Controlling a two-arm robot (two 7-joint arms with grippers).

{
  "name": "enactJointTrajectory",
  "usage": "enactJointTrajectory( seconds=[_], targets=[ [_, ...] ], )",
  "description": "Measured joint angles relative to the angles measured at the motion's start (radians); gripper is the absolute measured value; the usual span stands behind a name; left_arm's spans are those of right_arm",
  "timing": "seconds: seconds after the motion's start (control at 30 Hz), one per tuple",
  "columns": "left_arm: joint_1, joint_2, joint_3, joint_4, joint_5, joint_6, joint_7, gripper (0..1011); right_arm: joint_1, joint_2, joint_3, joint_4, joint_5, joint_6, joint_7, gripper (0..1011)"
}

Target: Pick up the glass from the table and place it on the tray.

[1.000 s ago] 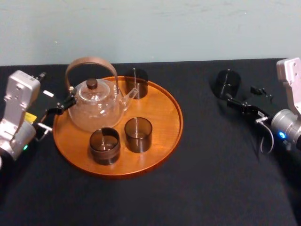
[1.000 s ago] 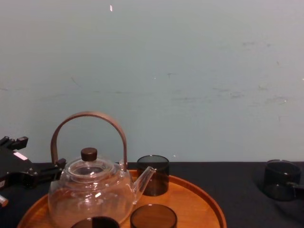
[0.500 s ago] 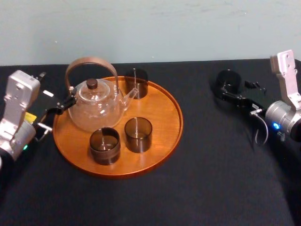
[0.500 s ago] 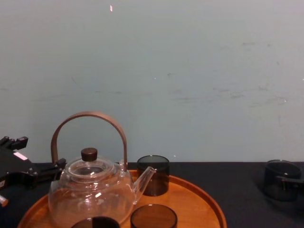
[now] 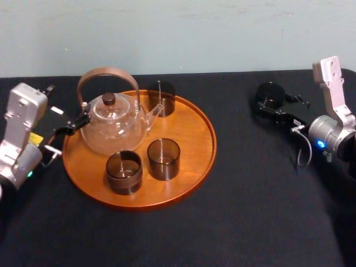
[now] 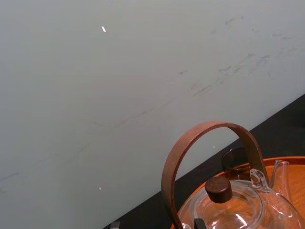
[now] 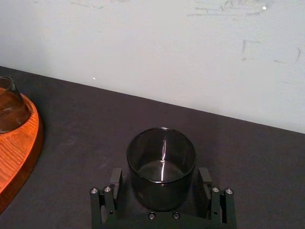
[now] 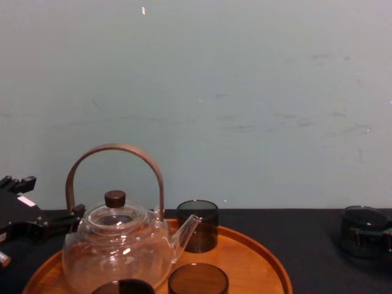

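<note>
idling beside tray (image 5: 207, 146) left rim: left gripper (image 5: 65, 129). farther back right, glass (image 7: 161, 164) stands on table (image 5: 250, 211), well apart from tray, between right gripper (image 7: 160, 180) open fingers, seemingly not yet pinched. grasp step; next: close, lift, carry to tray.

The chest view's edge crops the tray (image 8: 252, 253) and probably two glasses (image 8: 198, 279).

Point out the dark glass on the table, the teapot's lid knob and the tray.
dark glass (image 7: 161, 193): right wrist view, its front wall.
teapot's lid knob (image 5: 108, 99): head view, the knob's top.
tray (image 5: 194, 133): head view, bare floor near its right rim.
</note>
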Motion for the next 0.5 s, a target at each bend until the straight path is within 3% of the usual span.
enactJointTrajectory(
  seconds=[0.5],
  targets=[
    [0.000,0.000,0.000,0.000,0.000,0.000,0.000,1009,0.020,-0.012,0.002,0.035,-0.013,-0.006,0.001,1002]
  ],
)
